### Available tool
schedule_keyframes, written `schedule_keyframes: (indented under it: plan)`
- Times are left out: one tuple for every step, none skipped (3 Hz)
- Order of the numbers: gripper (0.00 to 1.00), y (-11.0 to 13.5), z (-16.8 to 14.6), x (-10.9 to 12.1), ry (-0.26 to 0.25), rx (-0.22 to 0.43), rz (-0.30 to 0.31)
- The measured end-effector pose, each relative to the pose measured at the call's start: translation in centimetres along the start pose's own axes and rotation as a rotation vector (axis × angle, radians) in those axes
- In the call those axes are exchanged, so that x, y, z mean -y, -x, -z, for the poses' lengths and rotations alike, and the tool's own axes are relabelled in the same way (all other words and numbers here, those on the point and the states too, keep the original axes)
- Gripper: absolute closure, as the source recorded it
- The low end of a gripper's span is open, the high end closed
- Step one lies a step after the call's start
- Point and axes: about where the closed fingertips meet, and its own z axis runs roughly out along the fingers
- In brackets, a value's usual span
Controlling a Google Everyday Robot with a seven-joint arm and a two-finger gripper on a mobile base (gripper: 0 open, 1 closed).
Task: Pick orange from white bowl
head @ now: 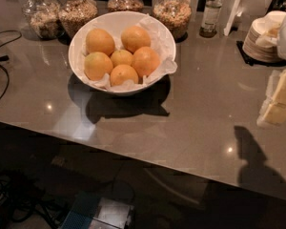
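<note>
The white bowl [115,15] stands on the grey counter at the back left, lined with crumpled white paper. It holds several oranges. Large ones lie at the back left [100,41], back right [136,38] and right [145,61]. A smaller one [121,57] sits in the middle. My gripper [278,99] is a pale shape at the right edge of the view, above the counter and well to the right of the bowl, touching nothing I can see. Its shadow [257,161] falls on the counter near the front right.
Several glass jars of grain [76,11] and a bottle [210,13] stand behind the bowl. A stack of white plates [262,39] sits at the back right. Cables [0,70] lie at the left. The counter's front edge [133,154] runs diagonally, with the floor below.
</note>
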Motion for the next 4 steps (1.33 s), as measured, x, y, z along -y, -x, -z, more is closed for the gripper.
schedule_keyframes:
  plan:
    - [0.00, 0.0, 0.0, 0.0, 0.000, 0.000, 0.000]
    - [0.00, 1.2, -0.5, 0.7, 0.006, 0.050, 0.024]
    - [0.00, 5.0, -2.3, 2.3, 0.044, 0.138, 0.103]
    - [0.00, 9.7, -4.1, 4.4, 0.071, 0.222, 0.185]
